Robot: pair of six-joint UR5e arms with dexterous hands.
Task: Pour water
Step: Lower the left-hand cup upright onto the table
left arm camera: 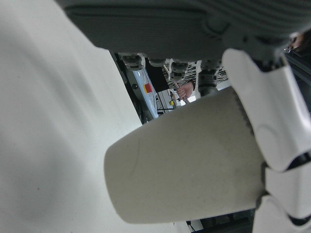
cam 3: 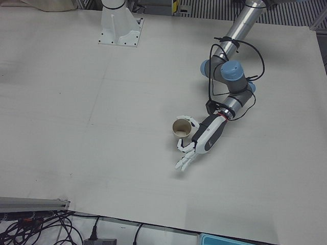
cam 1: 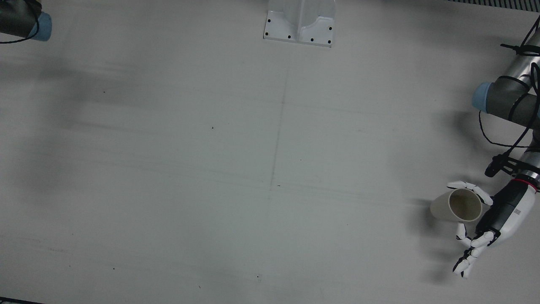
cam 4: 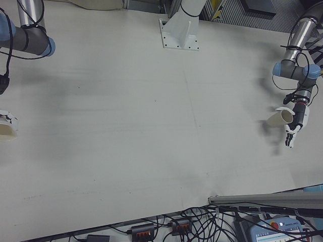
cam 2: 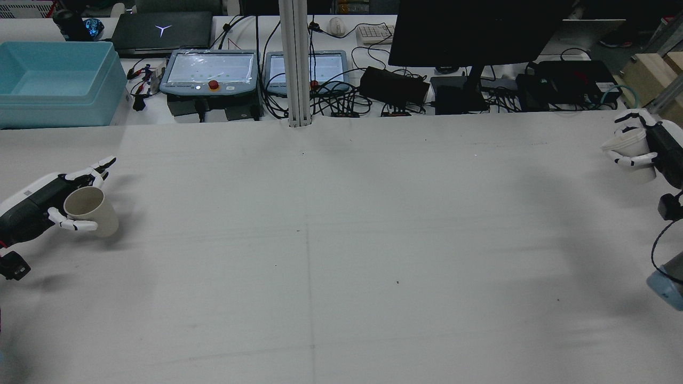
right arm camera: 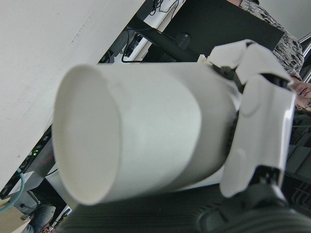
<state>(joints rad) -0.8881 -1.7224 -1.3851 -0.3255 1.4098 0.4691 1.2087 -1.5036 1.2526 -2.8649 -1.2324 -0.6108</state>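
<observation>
My left hand is shut on a beige paper cup at the table's left side in the rear view. The thumb and one finger pinch it while the other fingers stick out straight. The cup is tilted, with its mouth toward the palm, and looks empty; it also shows as the cup beside the hand. My right hand is shut on a white paper cup at the far right edge. In the right hand view the fingers wrap that cup. Its contents are hidden.
A white mounting bracket is bolted at the table's middle near the robot side. Beyond the far table edge stand a blue bin, two teach pendants, a dark monitor and cables. The two cups are far apart, with bare tabletop between them.
</observation>
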